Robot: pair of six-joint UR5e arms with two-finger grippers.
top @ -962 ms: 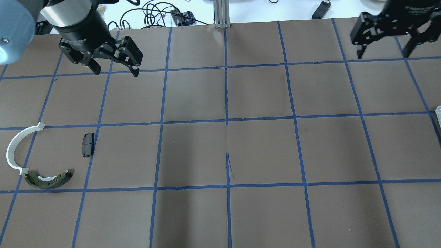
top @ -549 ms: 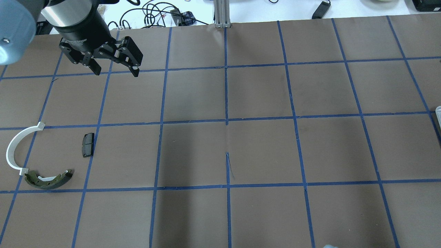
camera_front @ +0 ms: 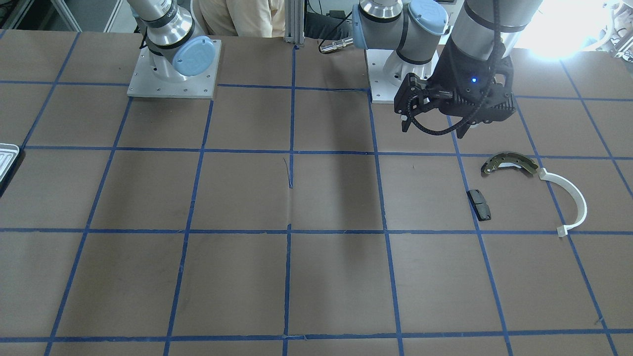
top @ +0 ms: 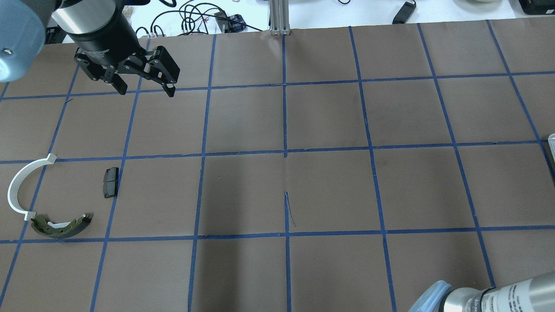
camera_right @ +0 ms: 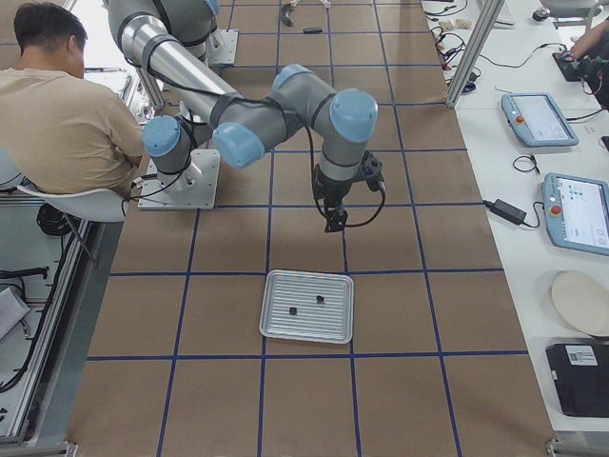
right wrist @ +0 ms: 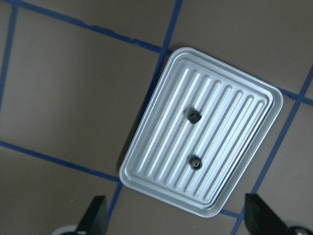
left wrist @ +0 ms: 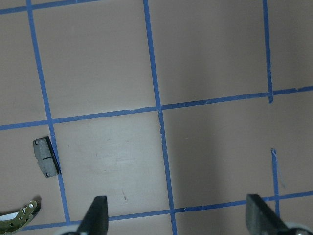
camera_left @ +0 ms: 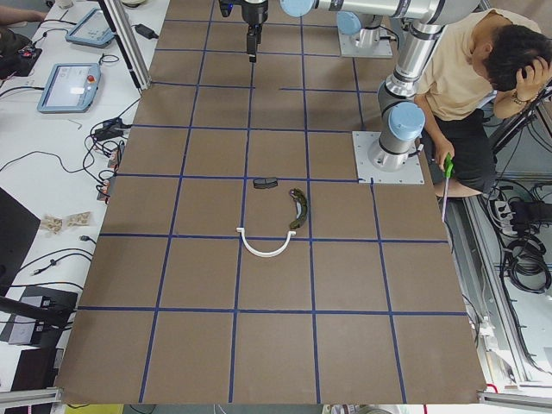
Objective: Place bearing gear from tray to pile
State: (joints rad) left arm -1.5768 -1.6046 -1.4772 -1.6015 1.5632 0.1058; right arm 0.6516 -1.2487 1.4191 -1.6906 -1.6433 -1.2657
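The silvery ribbed tray (right wrist: 161, 144) lies on the brown table below my right gripper (right wrist: 178, 220), which is open and empty above it. Two small black round pieces (right wrist: 194, 116) (right wrist: 195, 162) sit in the tray; I cannot tell which one is the bearing gear. The exterior right view shows the tray (camera_right: 285, 328) just past that gripper (camera_right: 335, 221). The pile holds an olive brake shoe (top: 60, 226), a white arc (top: 19, 186) and a black pad (top: 110, 182). My left gripper (top: 146, 92) hangs open and empty, well behind the pile.
Blue tape divides the table into squares. An aluminium post (top: 279, 17) and cables stand at the far edge. A person (camera_right: 57, 105) sits beside the robot bases. Tablets (camera_right: 576, 209) lie on the side bench. My right arm's elbow (top: 477, 299) is at the overhead view's bottom right.
My right gripper has left the overhead view's top right corner, and that arm's elbow now shows at the bottom right. The left gripper and the pile have not moved.
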